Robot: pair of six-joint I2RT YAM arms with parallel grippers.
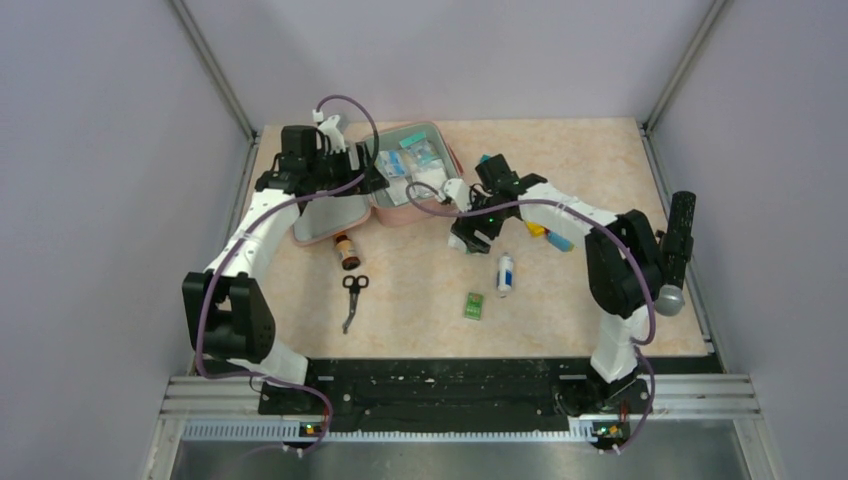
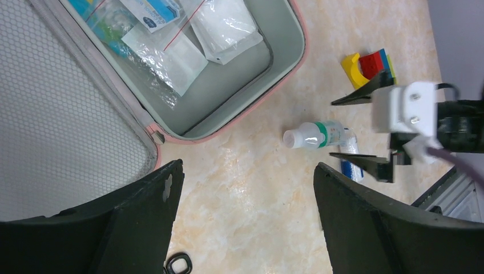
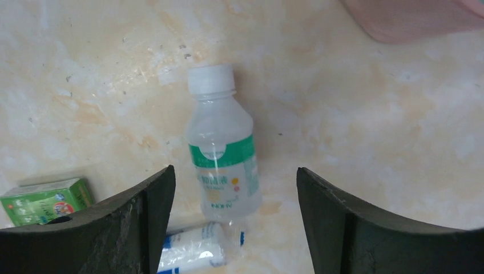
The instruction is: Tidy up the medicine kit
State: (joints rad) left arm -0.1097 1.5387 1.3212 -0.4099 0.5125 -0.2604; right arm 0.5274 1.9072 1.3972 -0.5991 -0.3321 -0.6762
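Observation:
The pink medicine kit (image 1: 402, 218) lies open at the back middle, with sachets and packets in its grey-green tray (image 2: 283, 51) and its mesh lid to the left. My left gripper (image 1: 372, 180) hovers open and empty by the kit's hinge, above bare table (image 2: 248, 165). My right gripper (image 1: 468, 240) is open low over the table, right of the kit. A clear bottle (image 3: 221, 154) with a green label and white cap lies flat with its base between the right gripper's fingertips (image 3: 234, 169), not gripped. The left wrist view also shows this bottle (image 2: 313, 136).
A white and blue roll (image 1: 505, 273) lies beside the bottle. A green box (image 1: 474, 305), black scissors (image 1: 353, 298) and a brown bottle (image 1: 346, 250) lie in front of the kit. Coloured blocks (image 2: 368, 64) sit to the right. Walls enclose the table.

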